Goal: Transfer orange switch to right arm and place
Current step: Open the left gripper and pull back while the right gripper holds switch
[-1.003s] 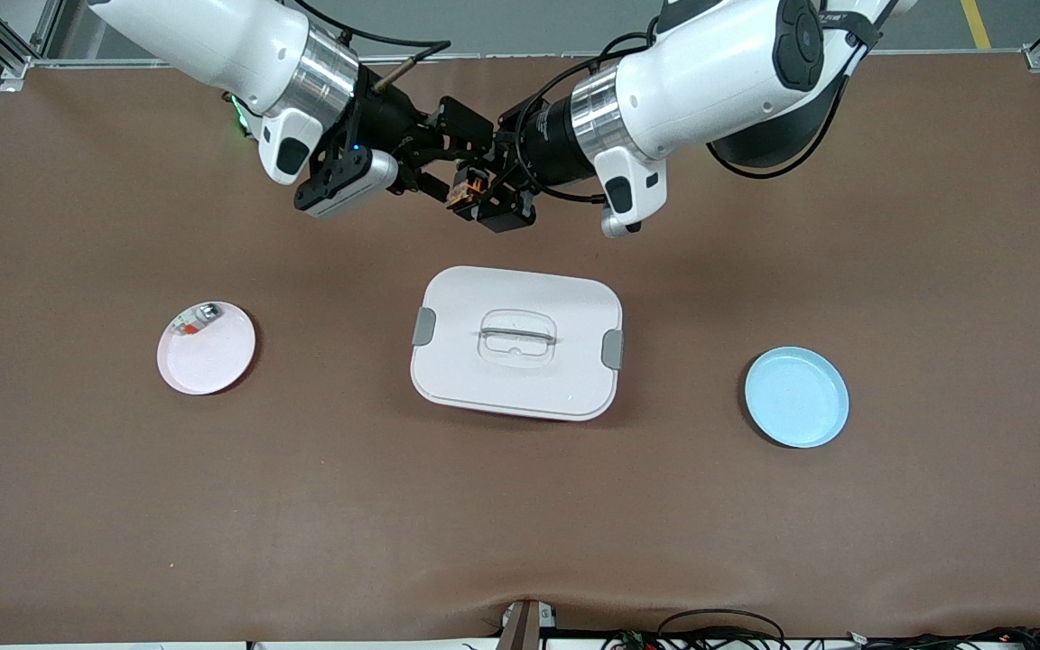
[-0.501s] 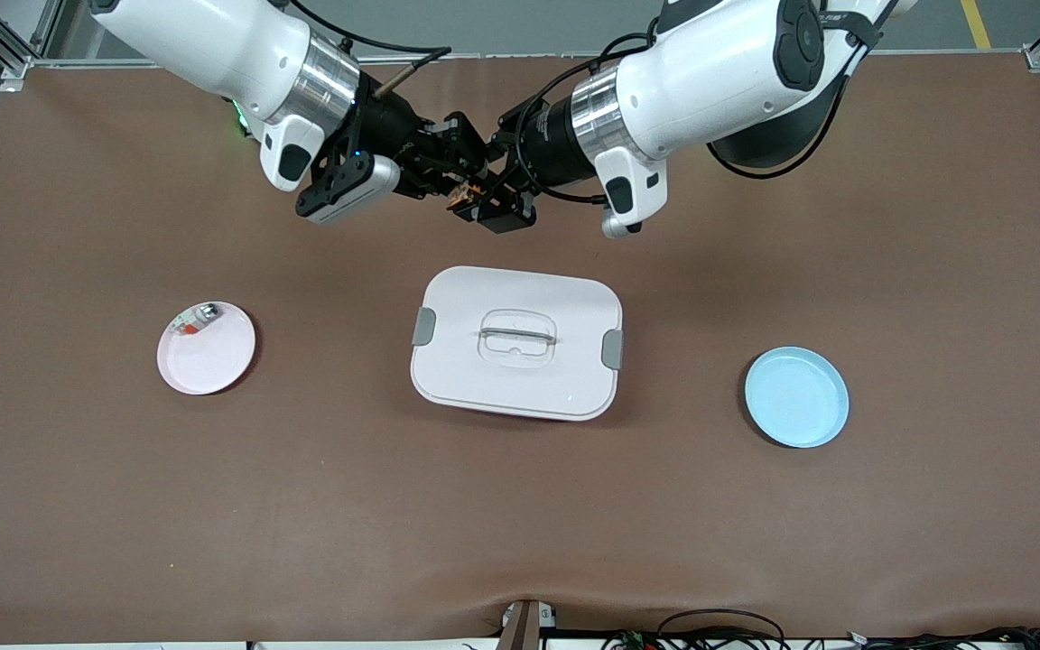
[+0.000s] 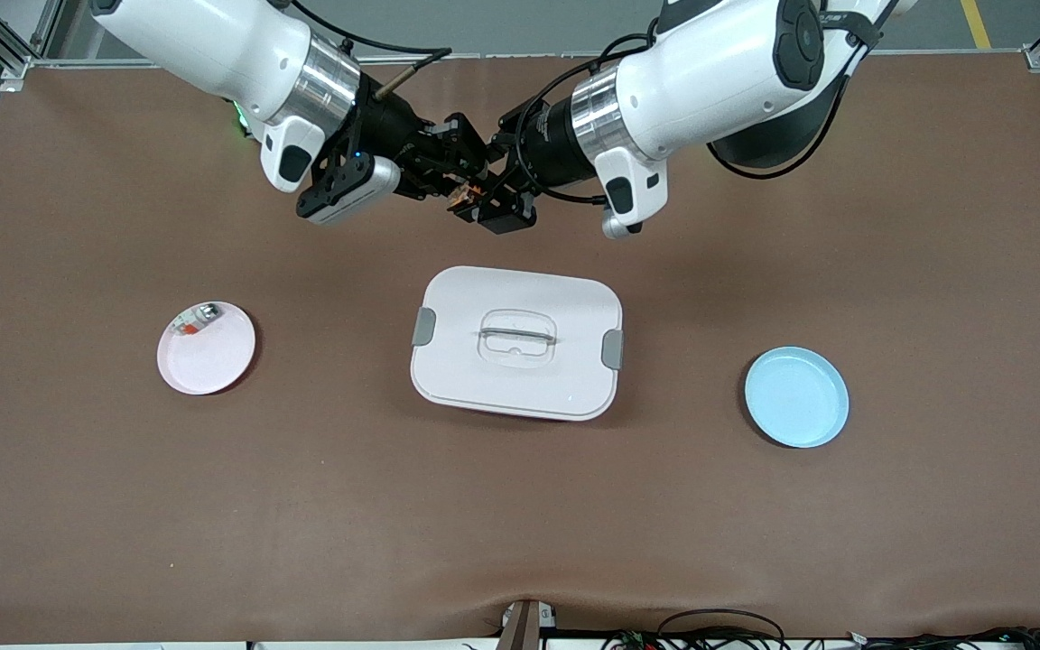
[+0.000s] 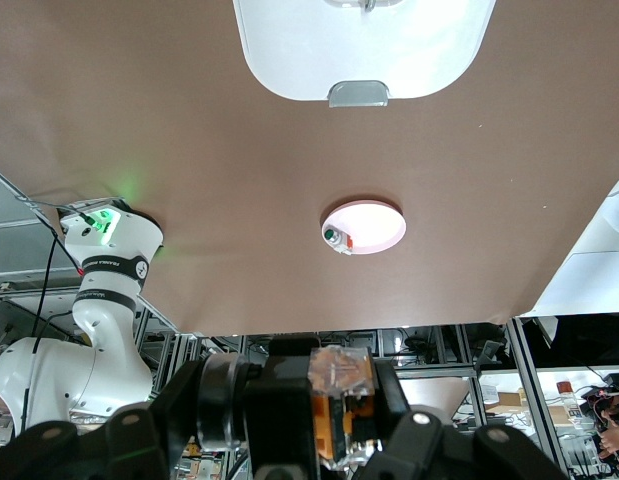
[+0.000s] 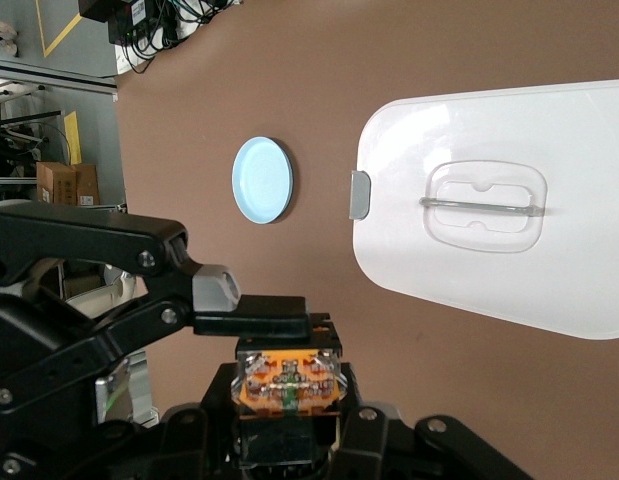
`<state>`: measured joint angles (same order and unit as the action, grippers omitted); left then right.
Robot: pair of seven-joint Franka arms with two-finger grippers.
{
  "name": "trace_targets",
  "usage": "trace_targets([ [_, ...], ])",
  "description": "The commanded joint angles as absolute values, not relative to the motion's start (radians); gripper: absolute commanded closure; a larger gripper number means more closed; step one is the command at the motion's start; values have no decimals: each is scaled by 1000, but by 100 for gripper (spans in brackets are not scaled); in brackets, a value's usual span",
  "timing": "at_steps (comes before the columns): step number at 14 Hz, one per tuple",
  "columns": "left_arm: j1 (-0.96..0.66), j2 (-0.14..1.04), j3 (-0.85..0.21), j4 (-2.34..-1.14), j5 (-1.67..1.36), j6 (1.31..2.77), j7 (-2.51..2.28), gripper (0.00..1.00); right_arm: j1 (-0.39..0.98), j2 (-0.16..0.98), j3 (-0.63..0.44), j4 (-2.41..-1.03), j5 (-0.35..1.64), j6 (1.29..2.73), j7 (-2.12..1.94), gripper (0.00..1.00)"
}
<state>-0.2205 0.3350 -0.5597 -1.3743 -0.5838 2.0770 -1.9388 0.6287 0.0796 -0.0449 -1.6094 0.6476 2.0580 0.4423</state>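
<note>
The orange switch (image 3: pixel 467 191), a tiny black block with a bright orange face, hangs in the air over the brown table between the white box and the arms' bases. My left gripper (image 3: pixel 487 202) is shut on it; the left wrist view shows the switch (image 4: pixel 341 398) pinched in my left gripper (image 4: pixel 339 412). My right gripper (image 3: pixel 446 177) meets it head-on from the right arm's end and is shut on the same switch. In the right wrist view the switch's orange face (image 5: pixel 287 380) sits in my right gripper (image 5: pixel 287 402), with a left finger (image 5: pixel 251 314) just above.
A white lidded box (image 3: pixel 516 341) lies mid-table, nearer the front camera than the grippers. A pink plate (image 3: pixel 209 363) holding a silvery-clear small part (image 3: pixel 196 320) sits toward the right arm's end. A blue plate (image 3: pixel 796 397) sits toward the left arm's end.
The right gripper has shut on the switch that the left gripper holds. The left arm has barely moved.
</note>
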Motion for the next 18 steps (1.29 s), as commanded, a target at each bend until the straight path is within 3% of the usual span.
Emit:
trace_targets([
  [1, -219, 321, -561, -1370, -569, 2075, -1948, 35, 637, 87, -54, -1611, 643, 2059, 425, 100],
  [2, -219, 321, -561, -1367, -569, 2075, -1965, 0, 635, 87, -54, -1611, 641, 2059, 422, 100],
  [12, -207, 307, -557, -1368, -569, 2075, -1964, 0, 594, 104, -61, -1621, 629, 2042, 221, 100],
  [18, -186, 337, -551, -1377, -516, 2074, -1953, 0, 505, 127, -61, -1635, 461, 1898, -85, 100],
])
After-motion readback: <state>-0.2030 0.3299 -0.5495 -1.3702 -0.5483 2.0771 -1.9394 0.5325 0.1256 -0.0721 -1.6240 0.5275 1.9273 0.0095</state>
